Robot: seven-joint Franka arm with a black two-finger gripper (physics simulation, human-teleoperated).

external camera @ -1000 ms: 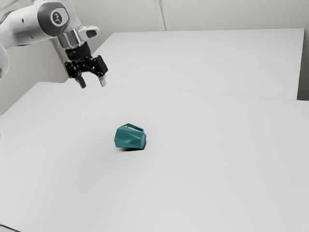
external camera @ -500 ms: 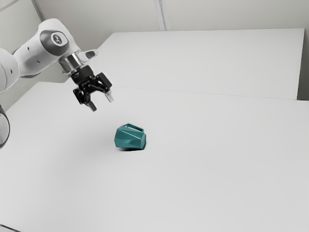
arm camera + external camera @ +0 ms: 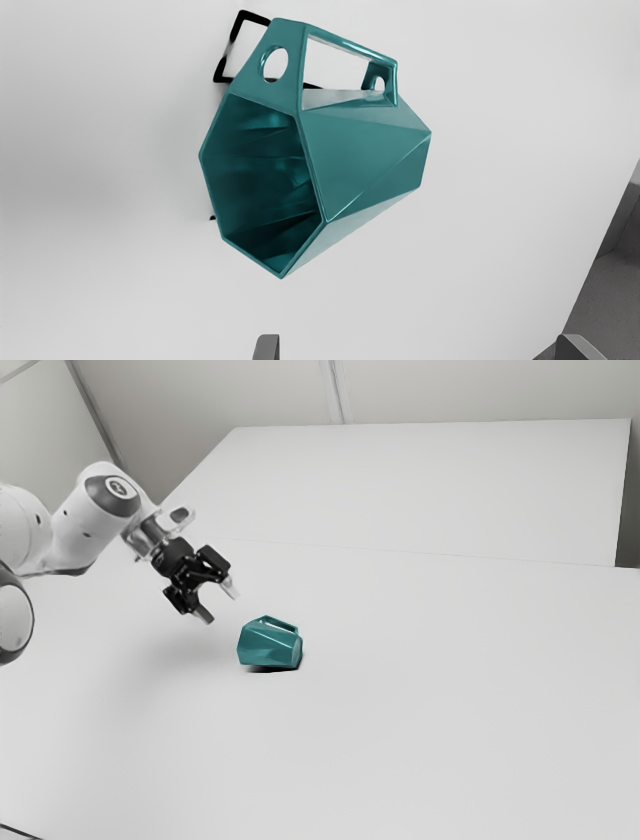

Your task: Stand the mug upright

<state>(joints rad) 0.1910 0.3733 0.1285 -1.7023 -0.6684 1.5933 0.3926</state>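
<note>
In the exterior view my gripper [image 3: 218, 606] hangs tilted above the table, a short way to the exterior view's left of the teal mug [image 3: 269, 645]. The faceted mug lies on its side, its handle on the upper side and its base toward the exterior view's right. Seen from the hand, the mug [image 3: 367, 155] turns its open mouth partly toward the camera, handle and handle holes visible. The gripper [image 3: 420, 347] is open, its two fingertips wide apart with nothing between them and apart from the mug.
The white table [image 3: 400, 740] extends around the mug. A pale panel [image 3: 430, 490] stands beyond it, and a dark cable [image 3: 20, 832] crosses the exterior view's lower left corner. In the wrist view the table's edge borders a grey floor [image 3: 605, 300].
My gripper has come down from the exterior view's upper left and tilted more, drawing nearer the mug. The mug has stayed where it was, and the fingers have remained open.
</note>
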